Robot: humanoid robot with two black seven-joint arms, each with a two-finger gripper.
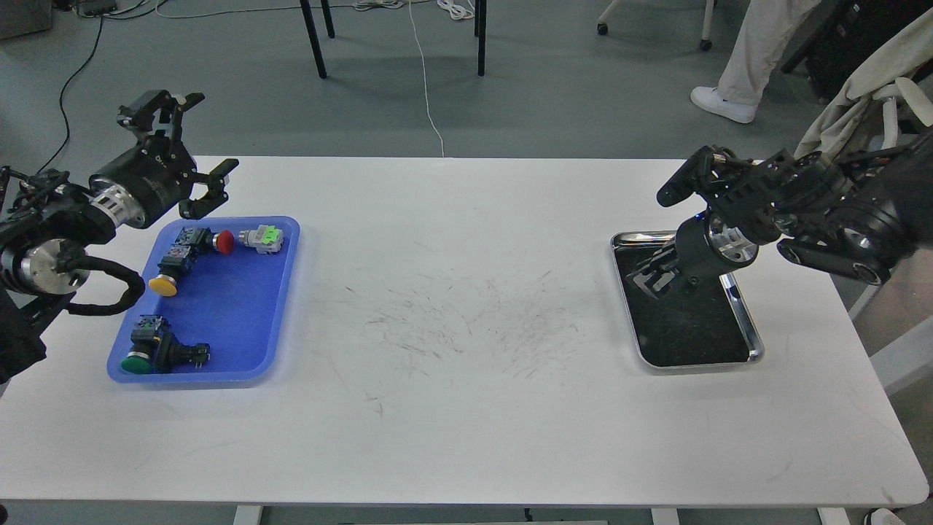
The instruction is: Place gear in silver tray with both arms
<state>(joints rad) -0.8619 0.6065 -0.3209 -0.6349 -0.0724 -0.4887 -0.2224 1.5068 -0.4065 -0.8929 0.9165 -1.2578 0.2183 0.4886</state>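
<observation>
The silver tray [698, 365] lies on the right of the white table, and its dark scratched floor holds nothing that I can see. My right gripper [647, 278] hangs low over the tray's left part. It is dark against the dark floor, so its fingers cannot be told apart. My left gripper [210, 137] is wide open and empty, above the far left corner of the blue tray [273, 321]. The gear in the blue tray is push-button switches: red [224, 241], yellow [163, 285], green [136, 362] and a grey-and-green part [264, 238].
The white table [452, 408] shows scuff marks in its middle. A person's leg and white shoe [718, 103] stand on the floor beyond the far right corner. Chair legs and cables are on the floor behind the table.
</observation>
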